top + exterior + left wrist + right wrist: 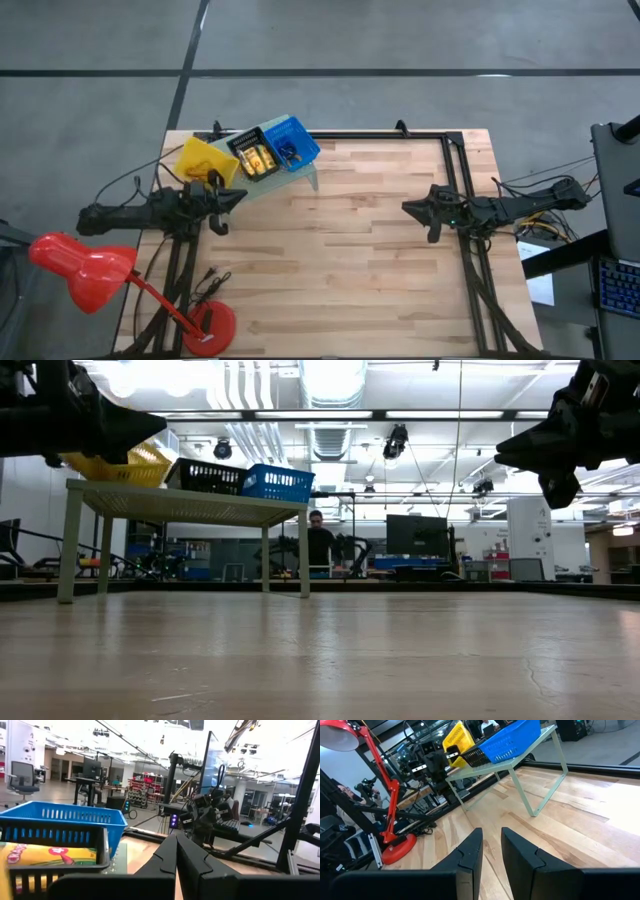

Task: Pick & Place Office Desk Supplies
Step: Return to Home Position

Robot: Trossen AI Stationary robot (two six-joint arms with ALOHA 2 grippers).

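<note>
On the pale green riser (303,178) at the table's far left stand a yellow bin (203,158), a black bin (252,154) and a blue bin (292,141). Yellow-gold pieces (259,158) lie in the black bin; the left wrist view shows them as a yellow pack (47,857). My left gripper (240,196) hovers level beside the riser's near side, shut and empty (176,836). My right gripper (408,208) hovers level over the table's right half, pointing left, its fingers slightly apart with nothing between them (491,832). Rubber bands and rings do not show.
A red desk lamp (85,268) stands at the near left corner on its round base (212,325). A black frame (455,160) runs along the table's far and right edges. Bare wood (340,270) lies between the arms. A person (318,545) sits far off in the room.
</note>
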